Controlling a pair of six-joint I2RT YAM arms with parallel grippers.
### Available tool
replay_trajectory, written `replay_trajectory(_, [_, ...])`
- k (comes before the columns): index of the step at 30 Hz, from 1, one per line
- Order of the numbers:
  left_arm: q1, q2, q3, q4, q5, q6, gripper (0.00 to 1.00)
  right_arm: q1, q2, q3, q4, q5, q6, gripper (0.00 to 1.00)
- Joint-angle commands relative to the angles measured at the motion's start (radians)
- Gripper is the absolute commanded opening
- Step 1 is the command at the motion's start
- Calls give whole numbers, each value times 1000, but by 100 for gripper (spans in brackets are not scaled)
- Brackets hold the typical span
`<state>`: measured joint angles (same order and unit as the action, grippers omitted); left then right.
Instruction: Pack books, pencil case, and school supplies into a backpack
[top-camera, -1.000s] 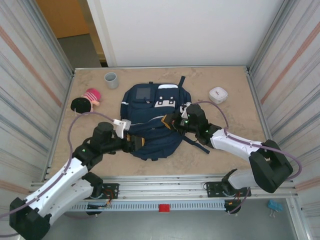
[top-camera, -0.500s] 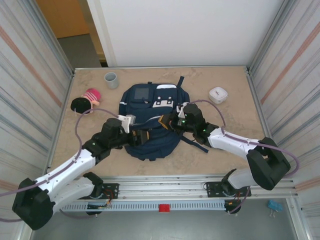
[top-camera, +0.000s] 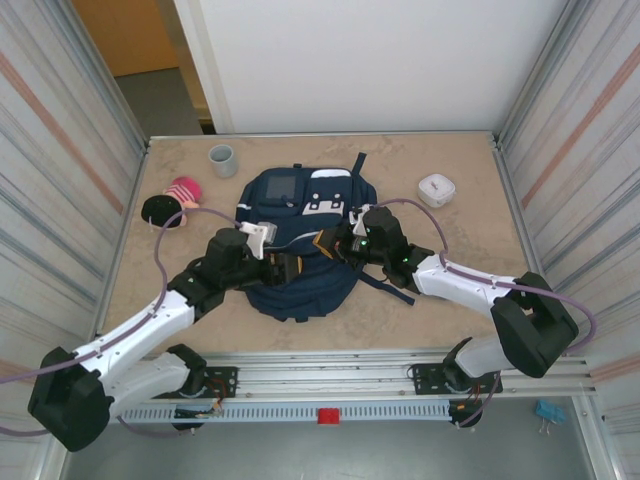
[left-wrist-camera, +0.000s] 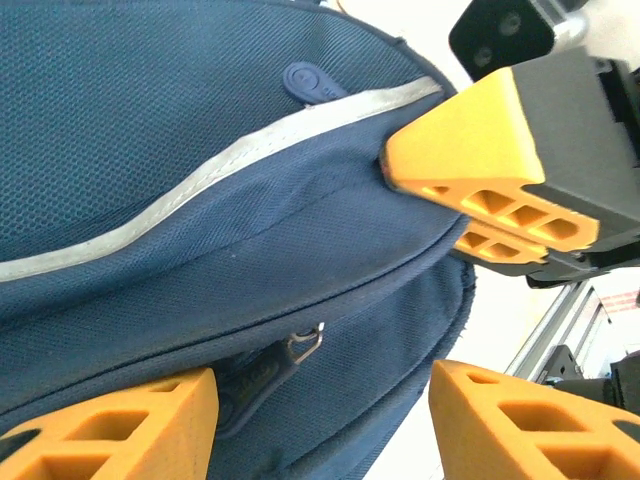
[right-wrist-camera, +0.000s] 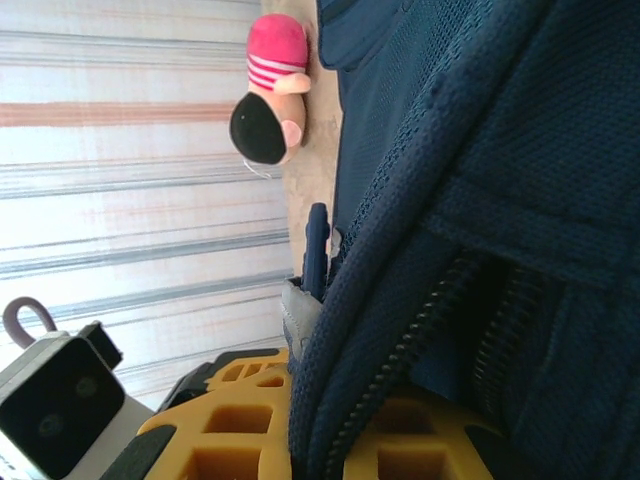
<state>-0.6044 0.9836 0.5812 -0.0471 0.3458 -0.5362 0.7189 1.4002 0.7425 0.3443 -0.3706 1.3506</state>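
— Where is the backpack?

— The navy backpack (top-camera: 300, 195) lies flat in the middle of the counter (top-camera: 460, 300), its white patches toward the far edge and both arms reaching over its near half.

— And the grippers?

— The right gripper (top-camera: 325, 243) is pressed together on a fold of the backpack's fabric beside a zipper track; its wrist view has the cloth pinched between the orange fingers (right-wrist-camera: 240, 440). The left gripper (left-wrist-camera: 320, 425) is spread, one finger on each side of the bag's lower edge, just beside the right one.

— What else is there?

— A plush doll (top-camera: 172, 203) lies left of the bag, a white box (top-camera: 436, 189) right of it, and a grey cup (top-camera: 221, 158) sits at the far left.

— Anything smaller?

— A zipper pull (left-wrist-camera: 270, 370) hangs between the left fingers.
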Motion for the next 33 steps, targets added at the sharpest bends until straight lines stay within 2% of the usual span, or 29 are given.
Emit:
replay_trajectory(1, [-3, -17, -3, 38, -11, 33, 58, 23, 8, 46, 60, -70, -29, 0])
replay_trajectory(8, [-5, 32, -5, 75, 9, 34, 56, 23, 2, 45, 67, -78, -28, 0])
replay_trajectory(12, [-6, 58, 14, 15, -34, 78, 58, 22, -6, 42, 66, -77, -31, 0])
replay_trajectory(16, [-9, 88, 23, -3, -31, 128, 55, 22, -10, 44, 66, -79, -32, 0])
replay_trajectory(21, [-17, 134, 55, -29, -42, 164, 44, 18, -18, 44, 65, -80, -33, 0])
replay_trajectory(24, [-17, 143, 65, -41, -73, 169, 32, 15, -25, 47, 56, -80, -34, 0])
replay_trajectory(28, [-18, 133, 70, -78, -110, 177, 11, -1, -40, 46, 24, -87, -48, 0])
replay_trajectory(33, [-12, 65, 43, -190, -193, 167, 1, -97, -93, 28, -51, -126, -86, 0])
